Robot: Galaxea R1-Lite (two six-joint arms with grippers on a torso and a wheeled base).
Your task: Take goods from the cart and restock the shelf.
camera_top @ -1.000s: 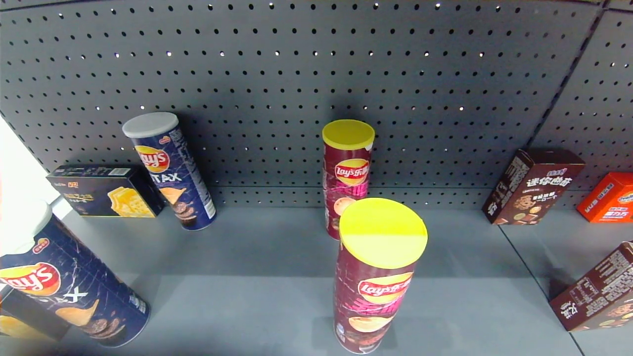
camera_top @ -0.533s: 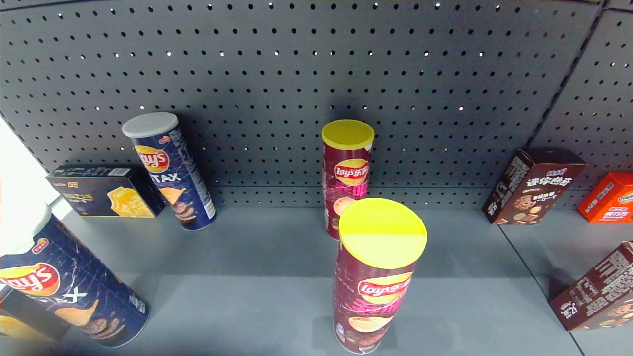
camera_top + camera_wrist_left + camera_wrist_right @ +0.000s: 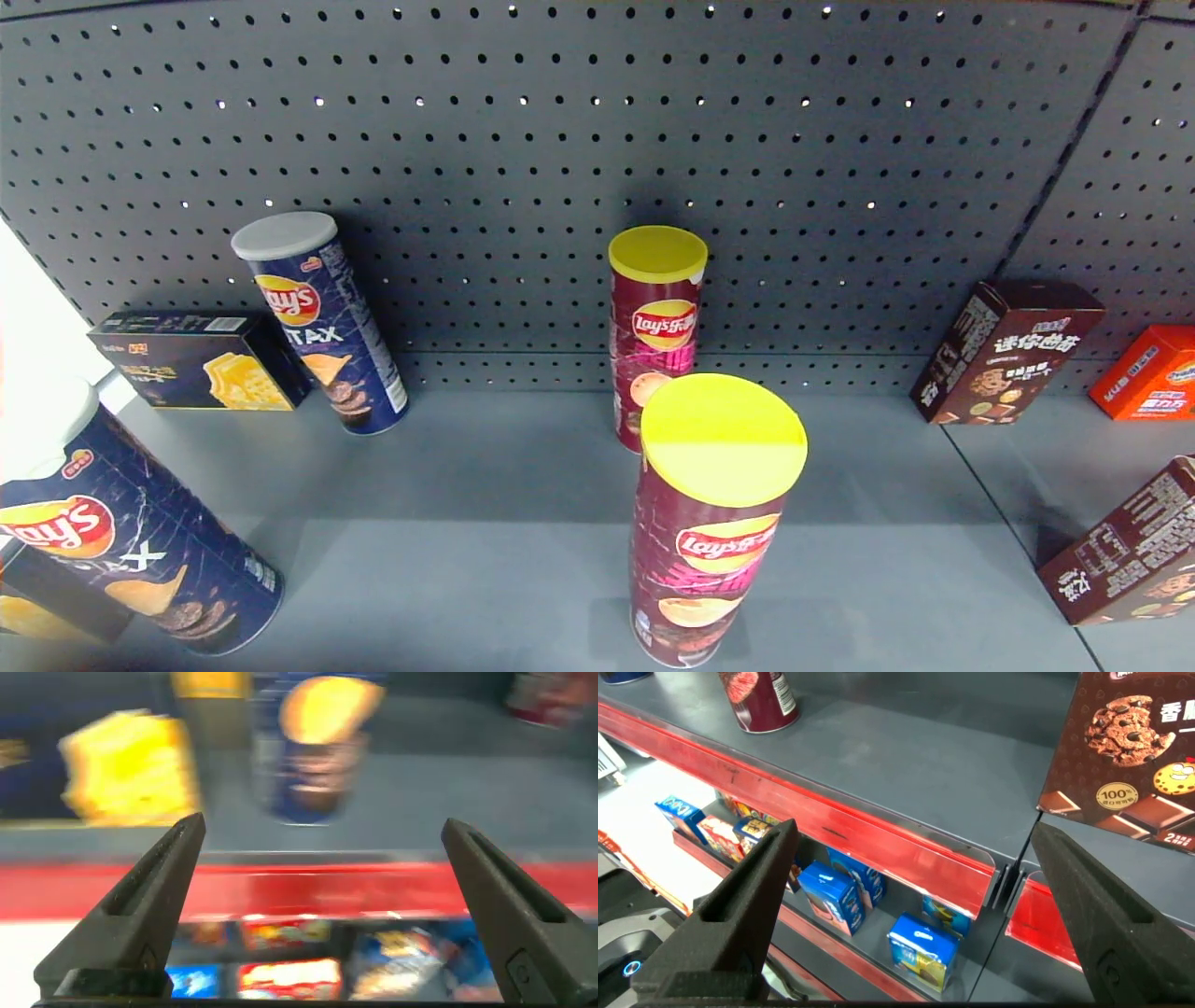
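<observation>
On the grey shelf (image 3: 485,523) stand two maroon chip cans with yellow lids, one in front (image 3: 709,541) and one at the back wall (image 3: 653,327). A blue chip can (image 3: 322,327) stands at the back left and another (image 3: 121,551) at the front left. My left gripper (image 3: 322,826) is open and empty in front of the shelf's red edge (image 3: 318,891), facing a blue can (image 3: 313,756) and a yellow-printed box (image 3: 131,765). My right gripper (image 3: 915,831) is open and empty over the red shelf edge (image 3: 878,835), between a maroon can (image 3: 761,700) and a brown cookie box (image 3: 1139,747).
A black cracker box (image 3: 201,359) lies at the back left. Brown boxes (image 3: 1004,355) (image 3: 1130,551) and an orange box (image 3: 1148,373) sit to the right. Bare shelf floor lies between the blue and maroon cans. Blue packs (image 3: 831,891) fill the lower shelf.
</observation>
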